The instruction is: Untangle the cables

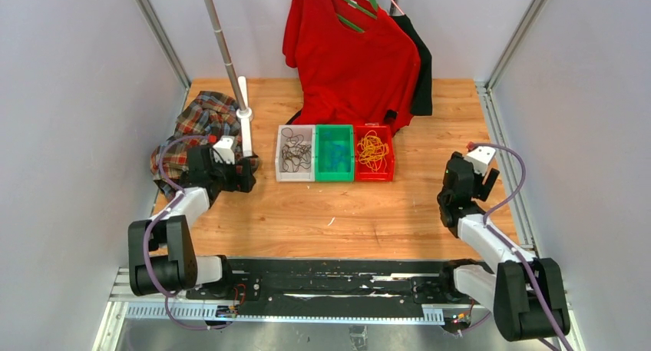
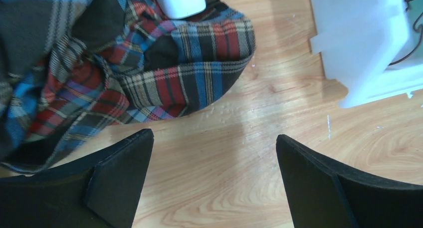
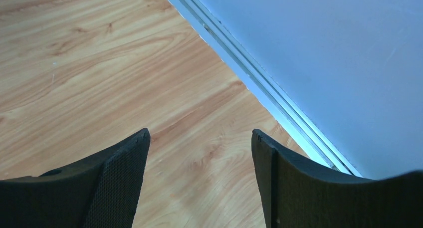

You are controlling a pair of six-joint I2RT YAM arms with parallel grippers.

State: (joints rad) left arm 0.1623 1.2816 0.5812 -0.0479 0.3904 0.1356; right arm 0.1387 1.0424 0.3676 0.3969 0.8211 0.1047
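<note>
cables (image 1: 294, 157) lie sorted by colour in three bins (image 1: 335, 177) mid-table; left gripper (image 2: 212, 143), jaws apart and empty, sits just left of the white bin (image 2: 359, 43), nearer than the open, empty right gripper (image 3: 199, 138)

Blk cables (image 1: 294, 156) curled in white bin (image 1: 295, 177); blue cables (image 1: 335, 154), green bin (image 1: 335, 177); yel-orange cables (image 1: 373, 150), red bin (image 1: 374, 177).

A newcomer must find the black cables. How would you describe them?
Below the red shirt hanging at the back, a white bin, green bin and red bin stand in a row. The black cables curl in the leftmost, white one, the only dark tangle.
</note>
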